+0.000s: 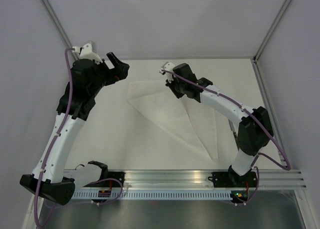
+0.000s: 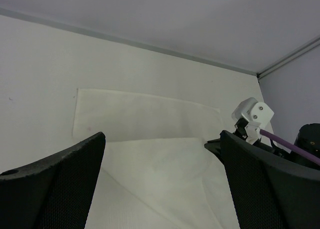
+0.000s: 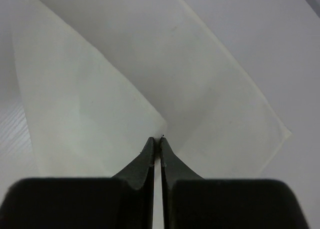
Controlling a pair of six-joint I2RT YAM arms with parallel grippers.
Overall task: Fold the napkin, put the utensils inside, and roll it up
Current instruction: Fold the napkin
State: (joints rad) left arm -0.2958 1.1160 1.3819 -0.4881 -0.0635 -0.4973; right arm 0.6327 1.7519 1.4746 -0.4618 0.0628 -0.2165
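The white napkin (image 1: 197, 126) lies on the pale table, partly folded, with one flap raised over the rest. My right gripper (image 1: 178, 93) is shut on that flap's corner. In the right wrist view the closed fingertips (image 3: 160, 140) pinch the corner where the raised flap (image 3: 95, 94) meets the lower layer (image 3: 220, 99). My left gripper (image 1: 119, 64) hovers open past the napkin's far-left corner, holding nothing. In the left wrist view its gripper (image 2: 162, 139) has wide-set jaws framing the napkin (image 2: 150, 114), and the right gripper (image 2: 214, 145) shows at the flap's edge. The utensils lie right of the napkin, partly hidden by the right arm.
Grey enclosure walls (image 1: 165, 19) close in the table at the back and sides. An aluminium rail (image 1: 200, 178) with both arm bases runs along the near edge. The right arm's elbow (image 1: 255, 126) stands beside the napkin's right edge.
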